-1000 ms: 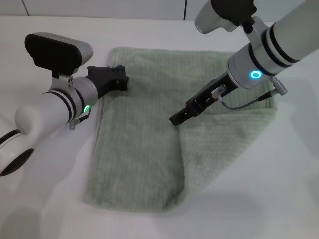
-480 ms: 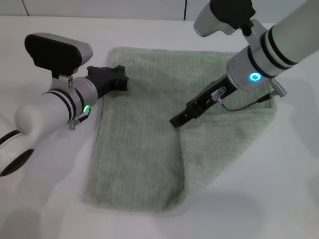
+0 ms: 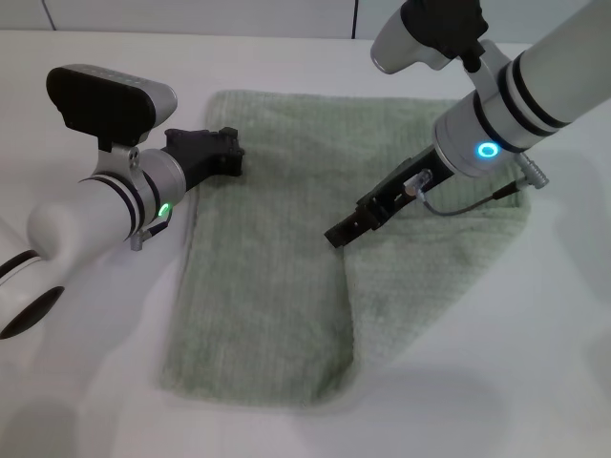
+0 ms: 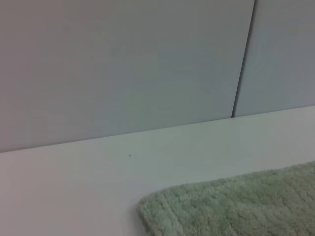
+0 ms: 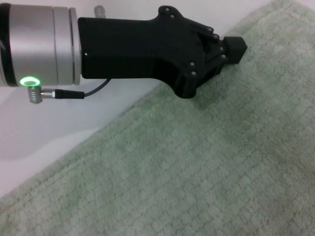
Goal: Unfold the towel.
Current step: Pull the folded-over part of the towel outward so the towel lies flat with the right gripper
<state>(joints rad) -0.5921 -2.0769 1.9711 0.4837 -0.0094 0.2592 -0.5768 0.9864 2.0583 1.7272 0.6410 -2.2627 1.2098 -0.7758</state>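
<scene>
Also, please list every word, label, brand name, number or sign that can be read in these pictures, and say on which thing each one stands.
None: no view shows any readable text.
The towel is plain.
The left gripper and the right gripper carry no lettering; each arm shows only a lit ring, which is a light, not a sign.
The table and wall are blank.

L arm comes in from the near left w/ its white forearm angled up toward the towel [image 3: 277, 248], green light on the wrist. Left gripper [image 3: 229, 153] sits at the towel's far-left edge, black fingers closed together, tip just over the cloth.

R arm reaches down from the far right, blue ring lit on the wrist. Right gripper [image 3: 339, 232] points at the towel's middle, fingers closed, tip low at the fold edge.
</scene>
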